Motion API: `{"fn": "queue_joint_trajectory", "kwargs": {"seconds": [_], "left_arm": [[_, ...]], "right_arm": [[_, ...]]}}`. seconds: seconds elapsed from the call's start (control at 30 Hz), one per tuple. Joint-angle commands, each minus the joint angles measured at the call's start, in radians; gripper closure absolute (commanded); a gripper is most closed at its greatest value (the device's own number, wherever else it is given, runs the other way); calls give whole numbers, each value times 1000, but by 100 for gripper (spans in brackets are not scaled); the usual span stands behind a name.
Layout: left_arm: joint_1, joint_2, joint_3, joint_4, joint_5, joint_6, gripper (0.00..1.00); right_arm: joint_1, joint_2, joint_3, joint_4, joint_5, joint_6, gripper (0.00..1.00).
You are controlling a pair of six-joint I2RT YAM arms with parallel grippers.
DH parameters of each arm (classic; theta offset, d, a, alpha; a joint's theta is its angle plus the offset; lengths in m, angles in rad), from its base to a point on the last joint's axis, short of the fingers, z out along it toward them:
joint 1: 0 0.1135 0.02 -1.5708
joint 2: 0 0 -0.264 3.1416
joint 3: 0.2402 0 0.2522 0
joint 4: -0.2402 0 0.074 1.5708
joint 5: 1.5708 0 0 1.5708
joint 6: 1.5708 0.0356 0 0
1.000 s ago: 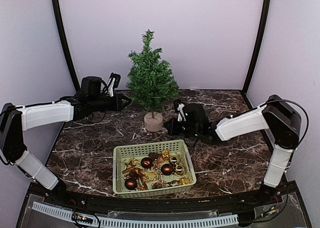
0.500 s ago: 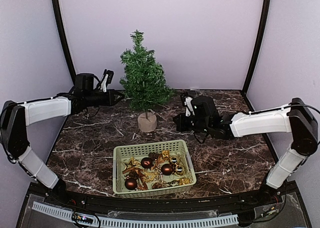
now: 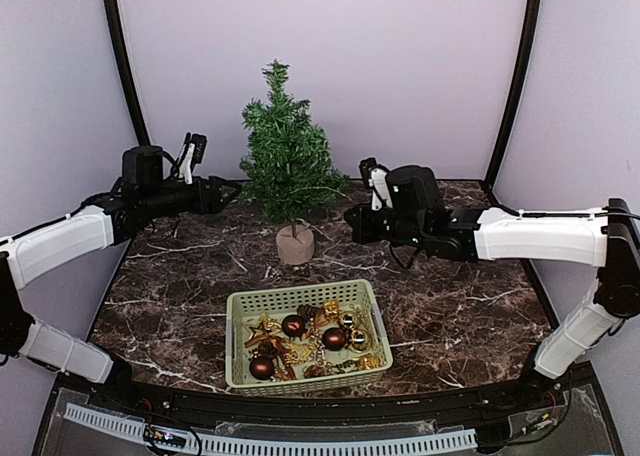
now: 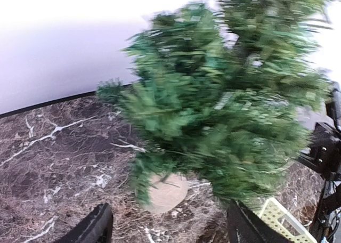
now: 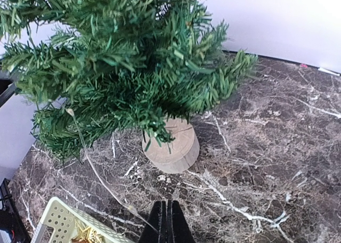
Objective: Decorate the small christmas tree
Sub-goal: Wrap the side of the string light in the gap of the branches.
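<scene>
The small christmas tree [image 3: 288,161] stands upright on its round wooden stump [image 3: 295,244] at the back middle of the marble table. My left gripper [image 3: 230,190] hovers just left of its branches, open, with nothing between the fingers; the left wrist view shows the blurred tree [image 4: 224,104] and the stump [image 4: 166,192] ahead of the left gripper [image 4: 170,229]. My right gripper [image 3: 350,222] is shut, right of the stump. In the right wrist view a thin clear strand [image 5: 90,163] runs from the tree [image 5: 128,56] down to the right gripper [image 5: 168,219]; I cannot tell whether it is pinched.
A pale green basket [image 3: 243,306] near the table's front middle holds brown baubles, gold stars and other small ornaments. Its corner shows in the wrist views as basket [image 4: 282,221] and basket [image 5: 53,219]. Lilac walls close in the back and both sides.
The tree shifted left earlier and now stands still. My left gripper has opened and drawn back left from the branches. The right arm has stretched further toward the back.
</scene>
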Motion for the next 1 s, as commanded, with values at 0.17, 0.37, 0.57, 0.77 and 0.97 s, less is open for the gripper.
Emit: {"fn": "queue_joint_trajectory", "kwargs": {"seconds": [0.17, 0.37, 0.57, 0.77, 0.97], "left_arm": [[-182, -48, -24, -73, -75, -36, 19], [-205, 19, -7, -63, -77, -50, 18], [-216, 70, 0, -24, -60, -62, 19], [-217, 87, -11, 28, -72, -82, 60], [-216, 92, -19, 58, -71, -91, 58]], "right_arm": [[7, 7, 76, -29, 61, -39, 100], [5, 8, 83, -26, 84, -38, 100], [4, 38, 82, -25, 92, -40, 100], [0, 72, 68, -32, 119, -20, 100], [-17, 94, 45, -29, 113, 3, 100]]}}
